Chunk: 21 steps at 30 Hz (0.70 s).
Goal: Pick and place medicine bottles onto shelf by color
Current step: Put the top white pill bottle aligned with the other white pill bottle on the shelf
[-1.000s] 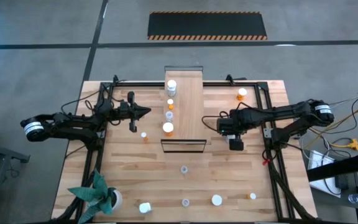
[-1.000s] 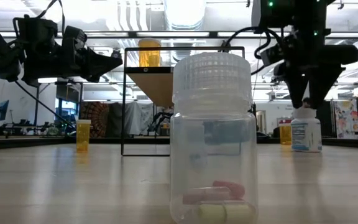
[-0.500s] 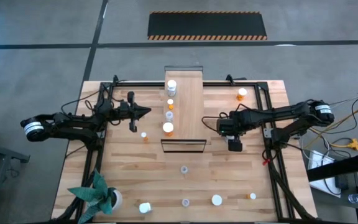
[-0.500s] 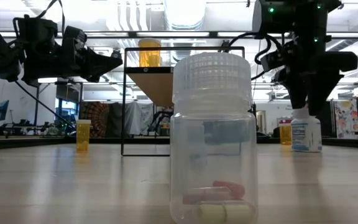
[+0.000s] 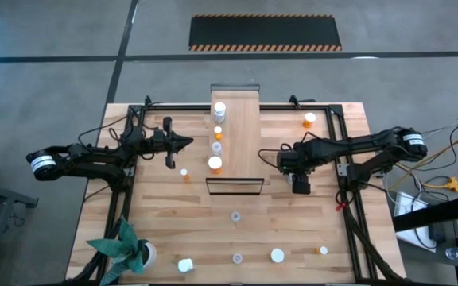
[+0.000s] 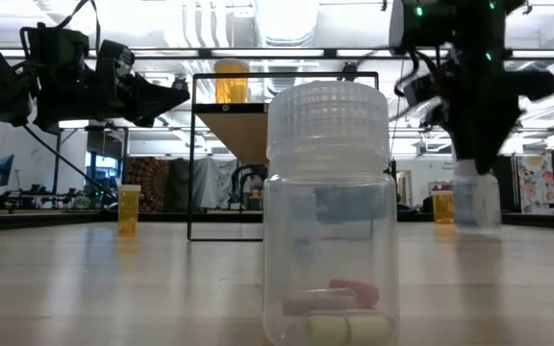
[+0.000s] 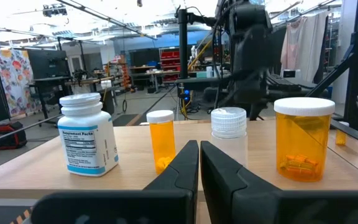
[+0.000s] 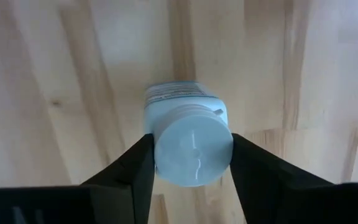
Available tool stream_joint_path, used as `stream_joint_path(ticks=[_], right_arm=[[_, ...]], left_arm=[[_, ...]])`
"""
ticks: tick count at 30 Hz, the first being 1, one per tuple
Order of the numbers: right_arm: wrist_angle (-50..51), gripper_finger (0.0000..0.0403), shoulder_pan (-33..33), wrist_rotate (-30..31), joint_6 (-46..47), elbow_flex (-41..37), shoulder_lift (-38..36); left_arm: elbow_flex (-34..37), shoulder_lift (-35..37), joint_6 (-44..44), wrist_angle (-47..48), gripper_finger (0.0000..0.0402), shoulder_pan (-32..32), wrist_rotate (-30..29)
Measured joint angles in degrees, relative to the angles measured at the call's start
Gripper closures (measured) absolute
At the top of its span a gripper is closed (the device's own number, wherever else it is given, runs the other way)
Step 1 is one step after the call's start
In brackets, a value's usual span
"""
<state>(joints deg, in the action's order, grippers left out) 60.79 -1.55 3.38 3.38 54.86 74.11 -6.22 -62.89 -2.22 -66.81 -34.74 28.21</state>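
Observation:
A white medicine bottle [image 8: 188, 109] with a blue label stands on the table right of the shelf [image 5: 241, 147]. My right gripper [image 8: 192, 155] is over it, pointing down, shut on its cap; in the high view the gripper [image 5: 300, 187] hides the bottle. On the shelf stand a white bottle [image 7: 87, 134], a small orange one [image 7: 161, 140], a clear one [image 7: 229, 127] and a large orange one [image 7: 303, 140]. My left gripper [image 7: 199, 162] hovers shut left of the shelf [image 5: 185, 143], pointing at it. My right gripper pinches the white bottle's cap [image 8: 192, 149] between its two fingers [image 8: 138, 165], one on each side. The fingers come from above, pointing down. The bottle [image 6: 476, 202] stands upright below them, its base at table level.
Loose bottles stand about the table: an orange one [image 5: 310, 119] far right, one left of the shelf [image 5: 184, 172], a clear one [image 5: 234, 215] near the shelf's front, several along the near edge [image 5: 277, 255]. A potted plant [image 5: 130, 250] sits at the near left corner.
My right gripper's fingers have closed from a wide spread onto the white bottle's cap, staying over the same spot. The bottle now shows blurred in the low view.

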Motion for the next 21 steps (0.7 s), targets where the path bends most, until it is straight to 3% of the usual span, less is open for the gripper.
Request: stream_joint_path(ticks=[5, 11, 21], right_arm=[[7.9, 0.0231, -2.3, -0.5, 1.0, 9.6, 0.5], [19.8, 0.0231, -8.3, -0.4, 1.1, 27.1, 4.4], [22.1, 0.0230, -18.9, 4.2, -10.9, 54.7, 19.4]], left_arm=[[0.0, 0.0, 0.0, 0.0, 0.0402, 0.0, 0.0], [0.0, 0.0, 0.0, 0.0, 0.0402, 0.0, 0.0], [0.0, 0.0, 0.1, 0.0, 0.0402, 0.0, 0.0]])
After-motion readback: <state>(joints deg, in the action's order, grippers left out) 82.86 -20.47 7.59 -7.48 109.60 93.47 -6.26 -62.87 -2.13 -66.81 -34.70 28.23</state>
